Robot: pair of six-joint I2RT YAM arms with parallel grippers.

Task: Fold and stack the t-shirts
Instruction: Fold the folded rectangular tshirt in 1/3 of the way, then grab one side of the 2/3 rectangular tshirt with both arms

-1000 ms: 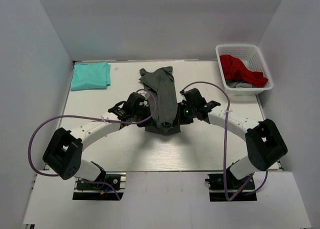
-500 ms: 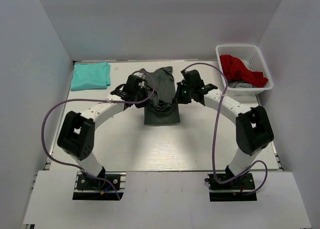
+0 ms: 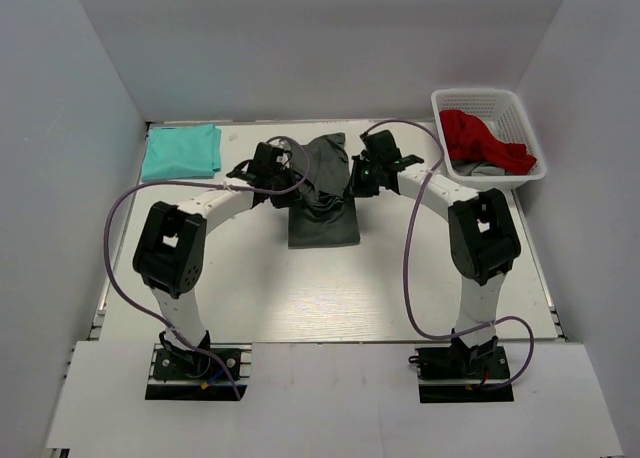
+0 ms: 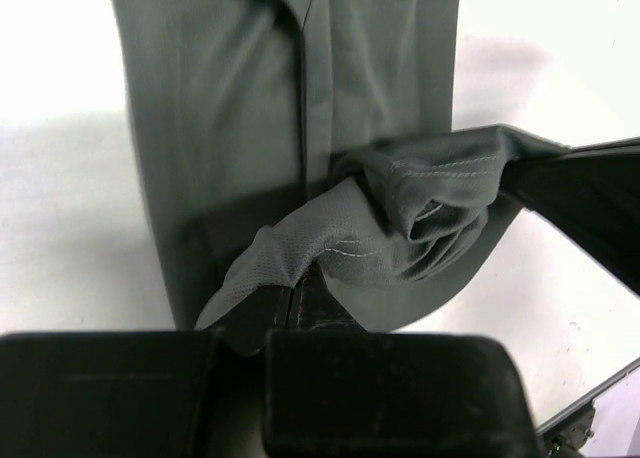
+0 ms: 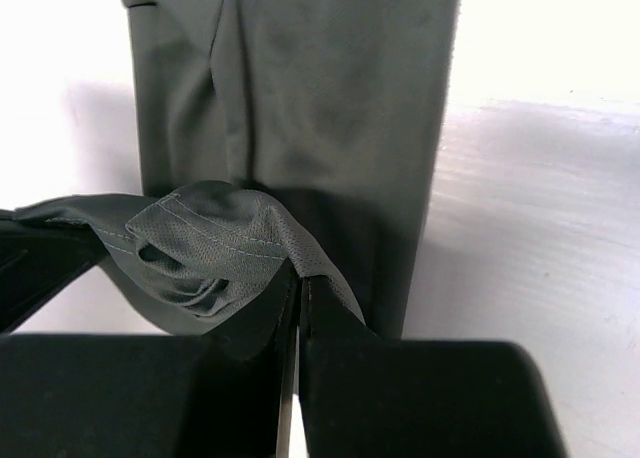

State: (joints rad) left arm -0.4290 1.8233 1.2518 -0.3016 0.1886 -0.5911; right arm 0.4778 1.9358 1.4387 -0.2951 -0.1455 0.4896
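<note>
The charcoal-grey t-shirt (image 3: pixel 323 203) lies in a long strip at the table's middle back. My left gripper (image 3: pixel 283 173) is shut on its hem at the left, the cloth bunched at the fingertips in the left wrist view (image 4: pixel 296 278). My right gripper (image 3: pixel 352 179) is shut on the hem at the right, seen in the right wrist view (image 5: pixel 298 268). Both hold the lifted end over the rest of the shirt (image 4: pixel 300 108), (image 5: pixel 320 108). The teal t-shirt (image 3: pixel 181 150) lies folded to a rectangle at the back left.
A white lattice basket (image 3: pixel 487 103) at the back right holds a red garment (image 3: pixel 483 140) and some grey cloth. White walls close in the table on three sides. Purple cables loop from both arms.
Both grippers have carried the shirt's near end toward the back of the table, folding it over itself. The shirt now shows shorter; the teal shirt and basket have not moved.
</note>
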